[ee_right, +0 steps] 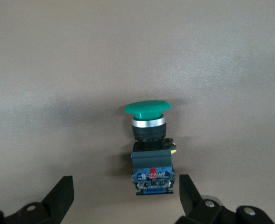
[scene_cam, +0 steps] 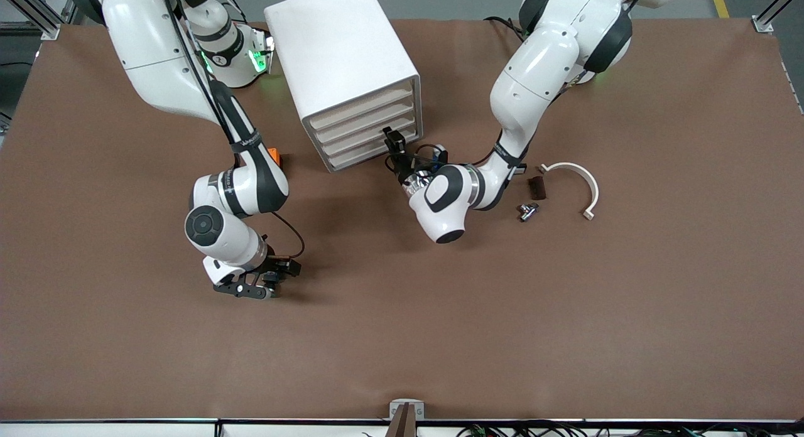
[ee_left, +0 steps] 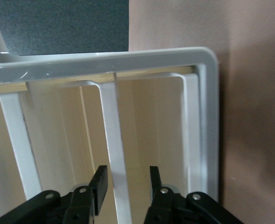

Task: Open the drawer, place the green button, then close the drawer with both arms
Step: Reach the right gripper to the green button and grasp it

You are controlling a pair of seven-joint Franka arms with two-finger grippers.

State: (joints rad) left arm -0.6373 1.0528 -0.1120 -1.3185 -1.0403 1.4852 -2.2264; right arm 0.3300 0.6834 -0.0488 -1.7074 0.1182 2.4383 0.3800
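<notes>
The white cabinet [scene_cam: 342, 54] stands with all four drawer fronts shut; the drawer [scene_cam: 370, 139] is the third front down. My left gripper [scene_cam: 392, 142] is at the fronts, by the lower drawers. In the left wrist view it [ee_left: 128, 175] is open, its fingers on either side of a white drawer lip [ee_left: 115, 140] without touching it. The button [ee_right: 149, 140], green cap and black body, lies on its side on the table. My right gripper [ee_right: 125, 186] is open, low over the table, fingers on either side of the button's body. The right gripper [scene_cam: 251, 291] hides the button in the front view.
An orange box [scene_cam: 273, 154] shows past the right arm beside the cabinet. Toward the left arm's end lie a small dark block [scene_cam: 537, 187], a silver metal part [scene_cam: 527, 211] and a white curved clip [scene_cam: 575, 173]. The brown table [scene_cam: 440, 336] runs wide toward the front camera.
</notes>
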